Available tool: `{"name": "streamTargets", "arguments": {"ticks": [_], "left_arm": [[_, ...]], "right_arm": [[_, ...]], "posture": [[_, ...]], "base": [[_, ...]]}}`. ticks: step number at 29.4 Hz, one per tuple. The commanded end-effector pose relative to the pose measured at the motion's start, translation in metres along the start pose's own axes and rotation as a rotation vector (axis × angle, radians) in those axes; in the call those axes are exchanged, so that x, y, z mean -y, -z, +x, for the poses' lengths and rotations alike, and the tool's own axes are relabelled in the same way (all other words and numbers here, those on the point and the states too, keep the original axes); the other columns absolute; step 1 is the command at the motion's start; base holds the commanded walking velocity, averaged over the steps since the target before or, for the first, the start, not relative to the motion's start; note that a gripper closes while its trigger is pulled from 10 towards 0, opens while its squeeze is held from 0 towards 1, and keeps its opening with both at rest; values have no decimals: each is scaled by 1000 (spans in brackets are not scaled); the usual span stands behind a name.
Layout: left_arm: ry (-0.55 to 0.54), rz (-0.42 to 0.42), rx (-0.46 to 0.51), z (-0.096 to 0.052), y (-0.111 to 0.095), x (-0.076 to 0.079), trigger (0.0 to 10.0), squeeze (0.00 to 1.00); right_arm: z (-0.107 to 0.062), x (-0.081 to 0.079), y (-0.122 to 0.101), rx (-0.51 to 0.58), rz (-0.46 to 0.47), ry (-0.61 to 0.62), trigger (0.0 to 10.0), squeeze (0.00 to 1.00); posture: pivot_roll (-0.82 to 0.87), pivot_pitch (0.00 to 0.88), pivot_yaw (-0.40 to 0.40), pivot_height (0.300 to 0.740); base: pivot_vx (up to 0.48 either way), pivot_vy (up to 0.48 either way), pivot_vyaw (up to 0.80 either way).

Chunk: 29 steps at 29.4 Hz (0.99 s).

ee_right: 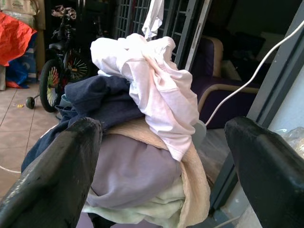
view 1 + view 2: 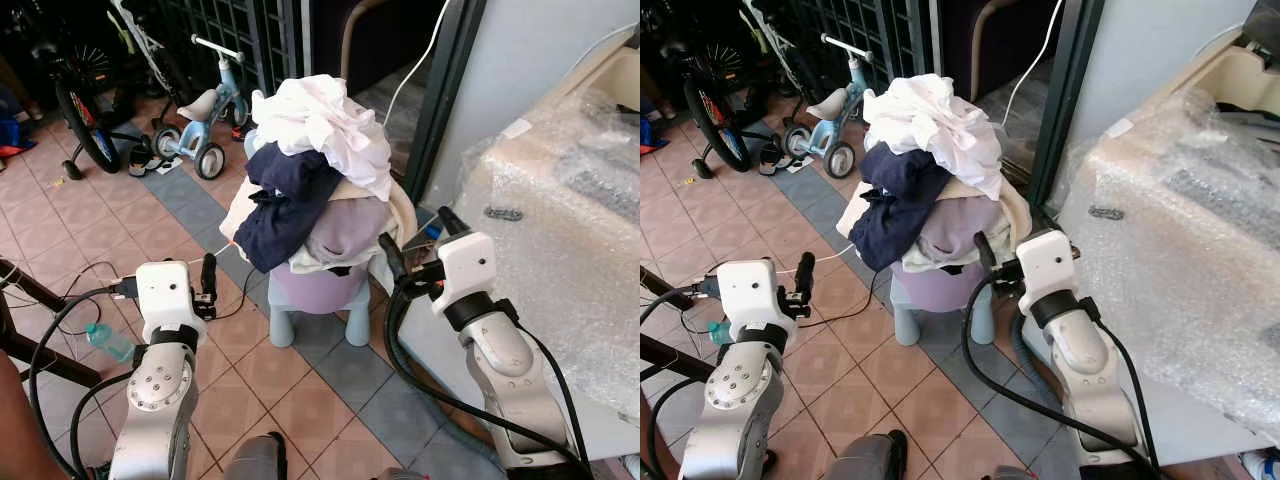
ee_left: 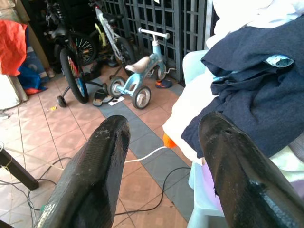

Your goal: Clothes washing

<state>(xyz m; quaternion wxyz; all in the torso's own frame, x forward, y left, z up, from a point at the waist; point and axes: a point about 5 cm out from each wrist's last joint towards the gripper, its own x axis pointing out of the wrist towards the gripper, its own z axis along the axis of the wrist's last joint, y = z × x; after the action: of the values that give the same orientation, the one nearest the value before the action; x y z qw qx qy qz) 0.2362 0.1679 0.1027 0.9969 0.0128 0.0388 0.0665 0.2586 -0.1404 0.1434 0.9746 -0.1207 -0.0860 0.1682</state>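
I see the clothes pile on the plastic chair at 12 o'clock; left pincer and right pincer flank it, both spread

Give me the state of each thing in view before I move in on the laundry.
Left hand: open, empty, short of the pile.
Right hand: open, empty, beside the pile.
Clothes pile: heaped high on the stool, untouched.
Stool: upright on the tiles.
Tricycle: upright, parked by the gate.
Bubble-wrapped appliance: wrapped.
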Motion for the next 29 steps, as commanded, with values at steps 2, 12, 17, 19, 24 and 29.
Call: {"name": "streamTargets", "arguments": {"ticks": [2, 12, 17, 19, 24, 29], "left_arm": [[8, -20, 6, -1, -1, 1, 10000, 0], [23, -44, 2, 1, 0, 5, 10000, 0], [36, -48, 16, 3, -3, 10, 10000, 0], [33, -55, 14, 3, -3, 10, 10000, 0], [-5, -81, -40, 5, 2, 9, 10000, 0], [6, -82, -36, 5, 2, 11, 10000, 0]], "right_arm": [[-2, 4, 5, -21, -8, 10, 10000, 0], [0, 2, 4, -10, -15, -3, 10000, 0], [5, 4, 4, -5, -22, -1, 10000, 0], [5, 4, 4, -5, -22, 0, 10000, 0], [4, 4, 6, -13, -23, -4, 10000, 0], [2, 1, 6, -8, -36, -31, 10000, 0]], "posture": [[-10, 74, 21, 740], [-12, 79, 13, 740], [-15, 81, 13, 740], [-20, 82, 14, 740], [-22, 89, 15, 740], [-23, 93, 16, 740]], "base": [[427, 0, 0], [433, 0, 0], [422, 0, 0], [420, 0, 0], [206, 321, 0], [0, 480, 553]]}}
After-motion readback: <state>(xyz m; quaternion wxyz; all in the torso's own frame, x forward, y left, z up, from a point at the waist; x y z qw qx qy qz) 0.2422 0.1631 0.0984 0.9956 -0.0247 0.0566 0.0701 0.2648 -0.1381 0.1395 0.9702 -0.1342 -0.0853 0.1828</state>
